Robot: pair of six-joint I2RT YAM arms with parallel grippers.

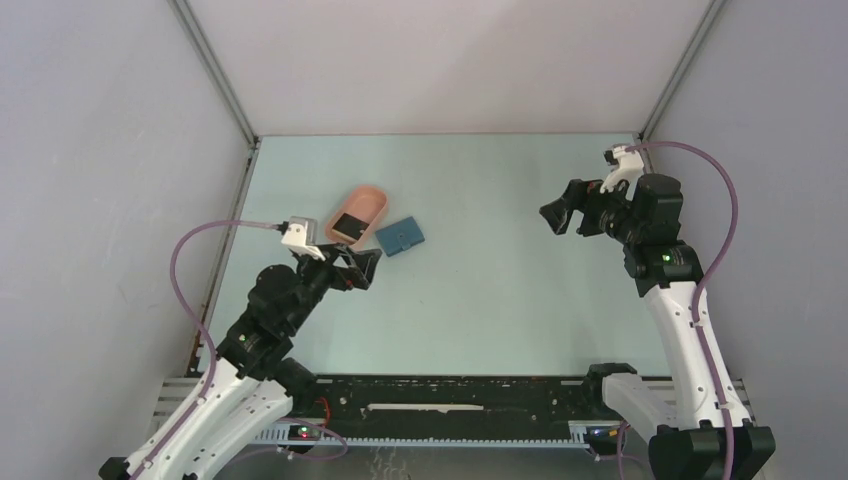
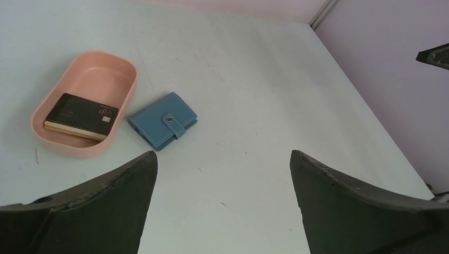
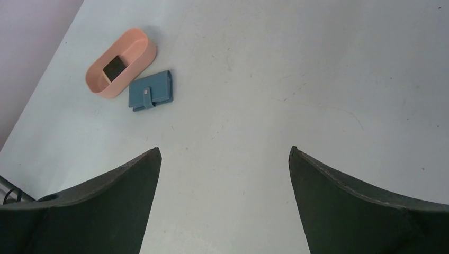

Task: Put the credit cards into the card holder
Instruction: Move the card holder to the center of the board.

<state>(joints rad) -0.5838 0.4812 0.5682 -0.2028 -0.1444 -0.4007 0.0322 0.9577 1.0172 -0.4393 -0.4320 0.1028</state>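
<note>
The cards lie stacked inside the pink tray, at the left of the left wrist view. The top card is black with pale "VIP" lettering near one corner, and a tan edge shows beneath it. No other writing can be read. The card holder, blue, lies closed with its tab snapped down. It sits on the table just to the right of the tray, with no brand mark showing.

In the top view, tray and holder sit left of centre. The left gripper hangs just below them in the frame, jaws spread wide and holding nothing. The right gripper is at the right of that frame, well apart from both, with jaws also wide and empty.
</note>
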